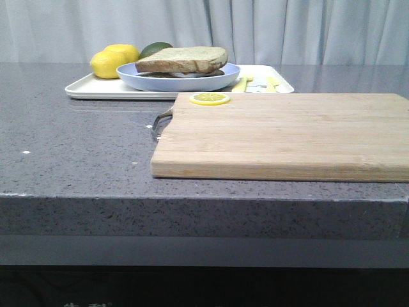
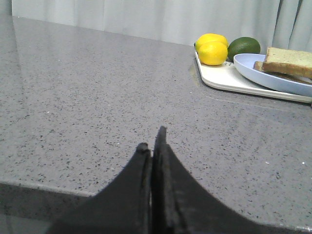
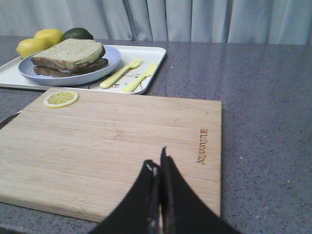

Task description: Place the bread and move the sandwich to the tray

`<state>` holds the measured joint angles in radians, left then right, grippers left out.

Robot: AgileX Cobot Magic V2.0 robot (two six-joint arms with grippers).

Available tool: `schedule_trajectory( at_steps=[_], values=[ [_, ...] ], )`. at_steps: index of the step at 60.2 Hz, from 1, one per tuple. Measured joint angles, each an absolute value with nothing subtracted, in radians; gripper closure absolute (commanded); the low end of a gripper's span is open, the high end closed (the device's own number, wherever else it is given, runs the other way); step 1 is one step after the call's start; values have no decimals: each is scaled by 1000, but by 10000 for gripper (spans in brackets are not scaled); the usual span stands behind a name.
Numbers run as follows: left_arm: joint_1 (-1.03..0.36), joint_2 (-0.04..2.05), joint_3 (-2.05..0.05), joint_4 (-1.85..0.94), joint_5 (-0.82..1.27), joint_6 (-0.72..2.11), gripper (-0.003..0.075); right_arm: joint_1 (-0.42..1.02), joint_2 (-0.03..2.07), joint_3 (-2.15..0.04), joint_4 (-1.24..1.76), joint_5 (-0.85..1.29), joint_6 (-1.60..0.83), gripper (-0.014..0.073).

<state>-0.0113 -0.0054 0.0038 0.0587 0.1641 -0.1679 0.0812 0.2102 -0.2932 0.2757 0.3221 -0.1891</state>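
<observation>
The sandwich (image 1: 182,61) lies on a round pale-blue plate (image 1: 179,82), with the thick bread (image 3: 73,49) as its top slice over a darker lower slice. The plate stands on the cream-white tray (image 1: 102,89) at the back left of the grey counter. Neither gripper shows in the front view. In the left wrist view my left gripper (image 2: 152,139) is shut on nothing, low over bare counter, well short of the tray (image 2: 224,78). My right gripper (image 3: 158,158) is shut too, empty, over the near part of the wooden board, far from the sandwich.
A wooden cutting board (image 1: 281,134) fills the middle and right, with a lemon slice (image 1: 209,98) at its far left corner and a metal handle (image 1: 163,121) on its left side. On the tray lie two lemons (image 1: 108,64), an avocado (image 1: 155,48), a yellow fork (image 3: 122,73) and knife (image 3: 139,78).
</observation>
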Motion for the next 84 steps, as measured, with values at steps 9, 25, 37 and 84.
schedule_trajectory(
  at_steps=[9,25,37,84],
  values=[
    [-11,-5,4,59,164,-168,739,81,181,-210,205,235,-189,670],
    [-11,-5,4,59,164,-168,739,72,13,17,174,125,-189,670],
    [-11,-5,4,59,165,-168,739,9,-9,26,174,193,-189,670],
    [-11,-5,4,59,165,-168,739,-16,-9,26,222,200,-189,670]
  ],
)
